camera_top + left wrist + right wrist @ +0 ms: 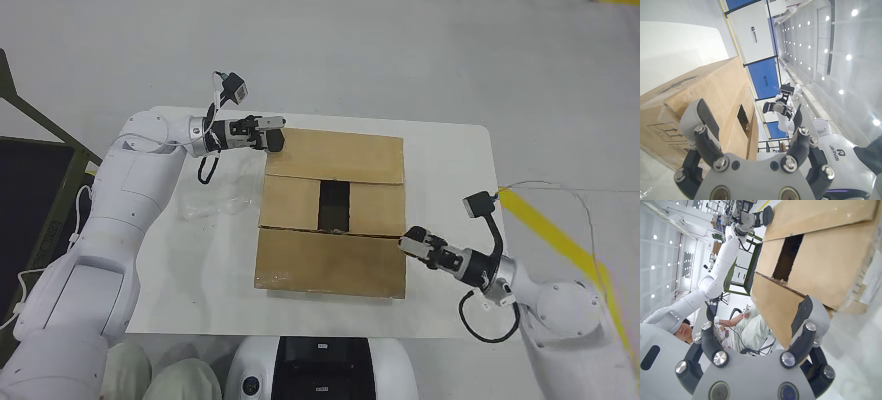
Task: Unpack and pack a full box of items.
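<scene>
From the top view, the cardboard box sits in the middle of the white bench. Its top flaps are folded down, with a dark slot open between them. The left pincer is at the box's far left corner and the right pincer is at the near right corner. A crumpled sheet of clear plastic lies on the bench just beside the box's left side.

In the left wrist view, the left pincer has its fingers spread wide apart. One padded finger is close against the box at its corner, and the other stands in open air above the top flaps. The right pincer shows farther off, beyond the box's opposite end.

In the right wrist view, the right pincer is also spread apart. One padded finger is at the corner of the box, and the edge of the nearest flap lies between the two fingers. The left pincer shows at the far corner, touching the cardboard.
</scene>
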### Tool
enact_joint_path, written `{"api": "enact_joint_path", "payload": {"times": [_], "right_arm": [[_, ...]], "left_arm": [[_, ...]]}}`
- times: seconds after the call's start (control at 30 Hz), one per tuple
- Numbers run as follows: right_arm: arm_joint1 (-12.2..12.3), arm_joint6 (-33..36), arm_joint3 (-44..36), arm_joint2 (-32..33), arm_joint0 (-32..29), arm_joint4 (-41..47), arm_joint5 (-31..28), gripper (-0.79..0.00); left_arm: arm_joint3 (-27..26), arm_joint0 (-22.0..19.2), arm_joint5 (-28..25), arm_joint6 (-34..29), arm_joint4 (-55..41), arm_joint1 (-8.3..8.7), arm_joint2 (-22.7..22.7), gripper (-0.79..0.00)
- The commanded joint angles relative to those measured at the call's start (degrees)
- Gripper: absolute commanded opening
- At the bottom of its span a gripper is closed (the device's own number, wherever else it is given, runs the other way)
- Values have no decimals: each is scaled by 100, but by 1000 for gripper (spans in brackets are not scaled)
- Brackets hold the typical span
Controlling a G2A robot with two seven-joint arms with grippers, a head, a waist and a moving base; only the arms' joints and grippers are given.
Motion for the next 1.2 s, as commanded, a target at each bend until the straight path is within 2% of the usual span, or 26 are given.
{"api": "enact_joint_path", "payload": {"times": [0.0, 0.2, 0.43, 0.5, 0.57, 0.83, 1.17], "right_arm": [[18, 14, 50, 128, -152, 21, -10, 0], [51, 20, 371, 200, -437, 21, -155, 0], [72, 103, 808, 9, -475, 45, -407, 0], [70, 165, 921, -96, -462, 222, -451, 0], [52, 409, 1062, -285, -427, 910, -584, 0], [54, 716, 1480, -505, -238, 1681, -836, 0], [74, 983, 1401, -456, -215, 2731, -897, 0]], "left_arm": [[0, 0, 0, 0, 0, 0, 0, 0], [0, 0, 0, 0, 0, 0, 0, 0], [0, 0, 0, 0, 0, 0, 0, 0], [0, 0, 0, 0, 0, 0, 0, 0], [0, 0, 0, 0, 0, 0, 0, 0], [0, 0, 0, 0, 0, 0, 0, 0], [0, 0, 0, 0, 0, 0, 0, 0]]}}
